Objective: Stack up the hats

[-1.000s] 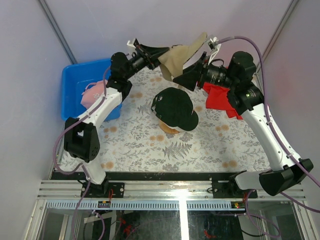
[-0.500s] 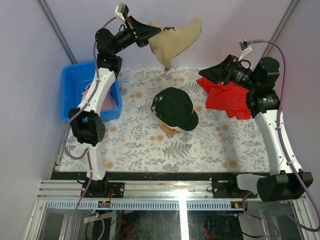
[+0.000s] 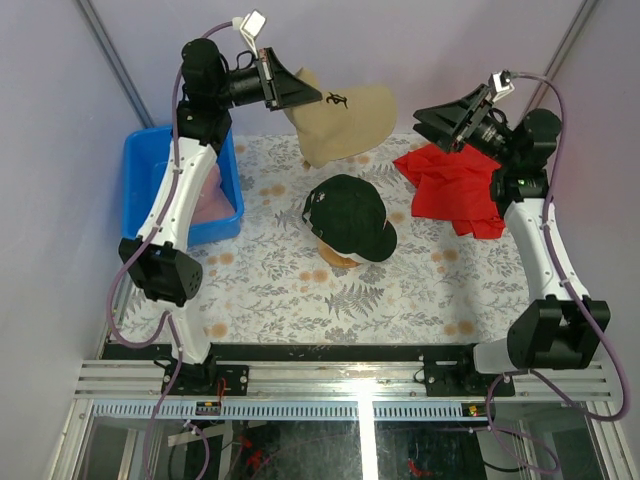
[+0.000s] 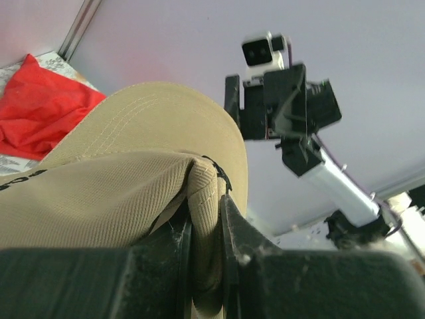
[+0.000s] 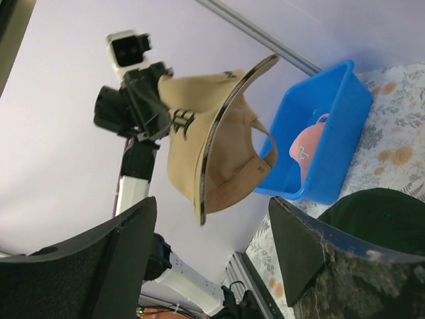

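The left gripper (image 3: 312, 96) is clamped shut on the tan cap (image 3: 350, 120). A fold of fabric at the cap's edge is pinched between the fingers (image 4: 239, 239). The cap is held in the air over the far edge of the table (image 3: 300, 290), with its dark logo turned upward and its crown hanging down. From the right wrist view its hollow underside and curved brim are seen facing the camera.

The right gripper (image 3: 428, 125) is raised above the red cloth (image 3: 455, 185) with its jaws spread wide and nothing held between them. It is pointed toward the tan cap but kept apart from it.

Near the middle of the table the dark green cap (image 3: 350, 215) is set on top of a pile. A sliver of the white cap (image 3: 308, 218) is seen at its left rim and a light wooden stand (image 3: 340, 258) below its near side. How these are seated under it is mostly hidden, so it cannot be told for certain.

The pink cap (image 5: 302, 149) is lying inside the blue bin (image 3: 140, 160), which is placed at the far left of the table, beside the left arm.
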Available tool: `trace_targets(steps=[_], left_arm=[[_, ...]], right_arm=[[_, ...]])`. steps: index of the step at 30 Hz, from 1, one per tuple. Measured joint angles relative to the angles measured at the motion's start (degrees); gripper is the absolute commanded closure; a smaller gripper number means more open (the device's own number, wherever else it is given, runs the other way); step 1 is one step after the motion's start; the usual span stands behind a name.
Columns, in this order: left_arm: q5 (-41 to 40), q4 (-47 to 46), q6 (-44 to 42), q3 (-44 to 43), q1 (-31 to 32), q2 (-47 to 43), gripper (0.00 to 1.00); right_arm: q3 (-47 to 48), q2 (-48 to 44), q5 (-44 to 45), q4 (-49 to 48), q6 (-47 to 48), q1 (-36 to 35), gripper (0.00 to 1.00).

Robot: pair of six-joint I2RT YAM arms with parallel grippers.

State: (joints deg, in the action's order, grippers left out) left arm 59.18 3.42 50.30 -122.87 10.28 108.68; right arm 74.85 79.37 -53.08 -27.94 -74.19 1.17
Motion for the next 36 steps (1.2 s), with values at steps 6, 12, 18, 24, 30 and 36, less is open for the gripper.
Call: trace_targets(steps=[6,12,18,24,30,36], left_arm=[[3.6,6.2,-9.7,1.0,0.3,-2.8,1.00],[6.4,9.4,-14.8,1.1,2.2,-2.8,1.00],[7.5,13.2,-19.0,1.1,3.1,-2.8,1.00],[7.2,17.9,-23.3,1.6,3.1,-2.7,1.00],[6.7,20.8,-25.7,1.6,3.1,-2.1,1.00],[6.7,21.6,-26.7,1.6,3.1,-1.6,1.00]], right_arm=[[6.6,5.2,-1.0,11.0,5.2,0.0,0.26],[10.3,9.4,-2.1,18.4,8.5,-0.5,0.28],[13.5,11.7,-2.7,23.1,10.8,-3.2,0.32],[14.2,11.7,-3.9,25.9,12.4,-5.7,0.45],[14.2,11.7,-5.1,29.6,14.5,-8.1,0.70],[14.2,11.7,-5.4,32.6,15.5,-8.3,1.00]])
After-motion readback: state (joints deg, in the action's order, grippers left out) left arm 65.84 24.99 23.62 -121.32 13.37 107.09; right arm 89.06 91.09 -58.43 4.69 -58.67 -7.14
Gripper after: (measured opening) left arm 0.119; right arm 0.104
